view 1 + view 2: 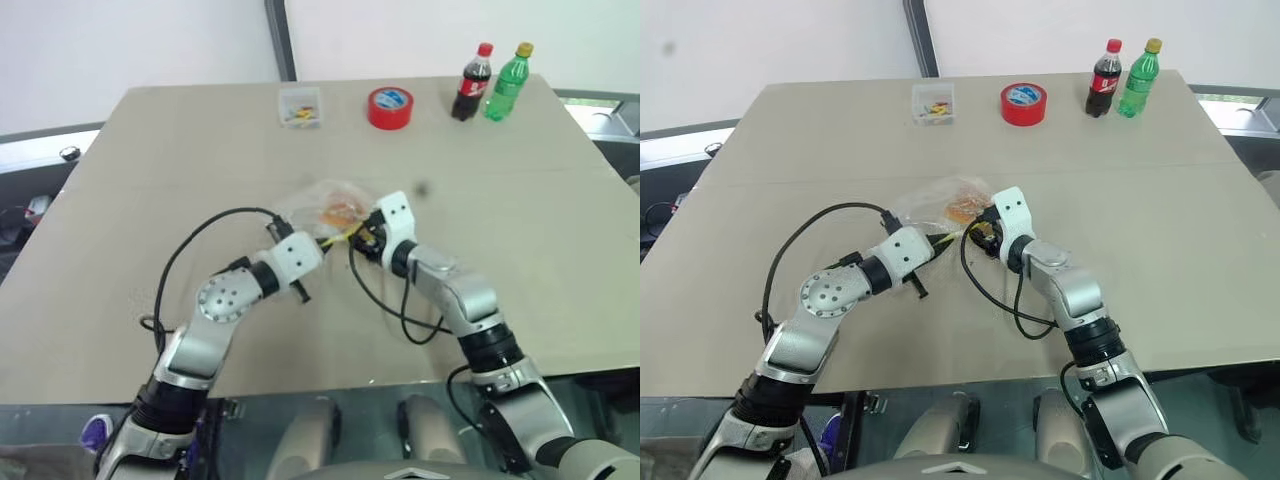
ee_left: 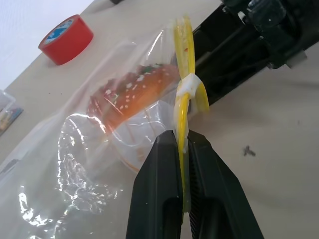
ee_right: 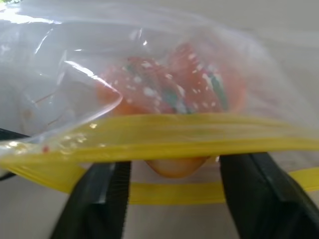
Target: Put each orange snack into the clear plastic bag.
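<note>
Left gripper (image 2: 183, 149) jaws pinch the bag's (image 2: 65, 159) yellow seal; right gripper (image 3: 172, 174) jaws spread at its mouth. Snack (image 2: 134, 94) may slide out if the bag tips.

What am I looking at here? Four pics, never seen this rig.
A two-armed humanoid robot at a table. The two wide pictures come from its head camera, looking down over its arms. The two close-ups come from cameras on each wrist, looking along that arm's black fingers.

On the table: a clear bag with a yellow seal strip, a red tape roll, a small clear box, a cola bottle and a green bottle.

The left gripper has its jaws shut on the bag's yellow strip. The right gripper stands with jaws open at the bag's mouth. At least one orange hamburger is visible inside the bag; the count is unclear.
</note>
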Robot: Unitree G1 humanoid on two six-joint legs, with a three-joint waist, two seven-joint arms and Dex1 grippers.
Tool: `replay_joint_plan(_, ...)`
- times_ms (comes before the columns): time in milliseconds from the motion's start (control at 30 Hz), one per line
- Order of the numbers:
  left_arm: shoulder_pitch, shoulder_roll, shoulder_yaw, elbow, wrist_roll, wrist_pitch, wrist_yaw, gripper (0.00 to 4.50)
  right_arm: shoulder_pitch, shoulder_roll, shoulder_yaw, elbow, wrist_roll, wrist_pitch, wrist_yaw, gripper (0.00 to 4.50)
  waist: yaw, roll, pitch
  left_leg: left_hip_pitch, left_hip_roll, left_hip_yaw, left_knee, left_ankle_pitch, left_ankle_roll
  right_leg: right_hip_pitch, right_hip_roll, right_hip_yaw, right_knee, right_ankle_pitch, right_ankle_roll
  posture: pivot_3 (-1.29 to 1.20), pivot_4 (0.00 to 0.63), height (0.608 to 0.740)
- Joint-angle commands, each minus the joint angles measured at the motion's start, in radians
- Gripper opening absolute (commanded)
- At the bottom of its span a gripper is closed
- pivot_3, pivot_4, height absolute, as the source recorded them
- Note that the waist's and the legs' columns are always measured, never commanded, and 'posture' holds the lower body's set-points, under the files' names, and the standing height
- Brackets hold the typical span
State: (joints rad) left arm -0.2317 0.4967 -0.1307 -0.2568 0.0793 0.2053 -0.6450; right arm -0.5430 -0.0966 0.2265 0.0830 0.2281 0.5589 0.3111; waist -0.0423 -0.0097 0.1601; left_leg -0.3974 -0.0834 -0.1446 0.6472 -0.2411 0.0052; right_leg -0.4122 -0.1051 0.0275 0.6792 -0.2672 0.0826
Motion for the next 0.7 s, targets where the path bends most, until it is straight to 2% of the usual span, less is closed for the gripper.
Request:
replay_joint_plan(33,-0.015,-0.020,0.054,-0.048,-0.057,0.050,0.024,0.00,0.019,-0.043,0.011,-0.118,-0.045,-0.067,0.034,4.34,0.001,0.000,0.000,0.000,0.000,0.000,0.000,0.000,0.000,0.000,0.000,0.000,0.000,0.000,0.000,0.00,0.150,0.740)
replay_joint_plan(133,-0.041,-0.054,0.096,-0.045,-0.115,0.112,0.045,0.00,0.054,-0.111,-0.010,-0.216,-0.017,-0.083,0.119,4.34,0.001,0.000,0.000,0.000,0.000,0.000,0.000,0.000,0.000,0.000,0.000,0.000,0.000,0.000,0.000,0.00,0.150,0.740)
replay_joint_plan(233,-0.088,-0.098,0.171,-0.047,-0.235,0.213,0.051,0.00,0.091,-0.242,-0.014,-0.282,-0.061,-0.169,0.211,4.34,0.002,0.000,0.000,0.000,0.000,0.000,0.000,0.000,0.000,0.000,0.000,0.000,0.000,0.000,0.000,0.00,0.150,0.740)
replay_joint_plan(333,-0.119,-0.111,0.220,-0.061,-0.327,0.280,0.042,0.00,0.082,-0.336,0.032,-0.231,-0.209,-0.305,0.204,4.34,0.003,-0.001,0.000,-0.001,0.000,-0.001,0.001,0.000,0.000,0.001,0.000,-0.001,-0.001,0.000,0.000,0.00,0.150,0.740)
replay_joint_plan(400,-0.125,-0.103,0.232,-0.071,-0.370,0.309,0.026,0.00,0.042,-0.367,0.095,-0.107,-0.343,-0.403,0.163,4.34,-0.002,-0.002,0.000,0.000,-0.001,0.000,0.002,0.000,0.000,0.001,0.000,-0.001,0.000,0.000,0.000,0.00,0.150,0.740)
replay_joint_plan(500,-0.126,-0.088,0.225,-0.068,-0.385,0.321,0.023,0.00,-0.018,-0.344,0.147,0.059,-0.437,-0.516,0.126,4.34,-0.004,-0.002,0.000,0.001,0.000,0.001,0.001,0.000,-0.001,0.001,0.001,0.000,0.000,0.000,0.000,0.00,0.150,0.740)
replay_joint_plan(600,-0.130,-0.083,0.224,-0.068,-0.402,0.331,0.033,0.00,-0.063,-0.294,0.156,0.172,-0.446,-0.582,0.134,4.34,-0.002,-0.002,0.000,0.001,0.001,0.001,0.001,0.000,-0.001,0.001,0.001,0.000,0.000,0.000,0.000,0.00,0.150,0.740)
replay_joint_plan(700,-0.136,-0.079,0.223,-0.067,-0.410,0.335,0.043,0.00,-0.145,-0.230,0.147,0.320,-0.489,-0.643,0.060,4.34,-0.001,-0.002,0.000,0.000,0.000,0.001,0.002,0.000,-0.001,0.001,0.000,0.001,-0.001,0.000,0.000,0.00,0.150,0.740)
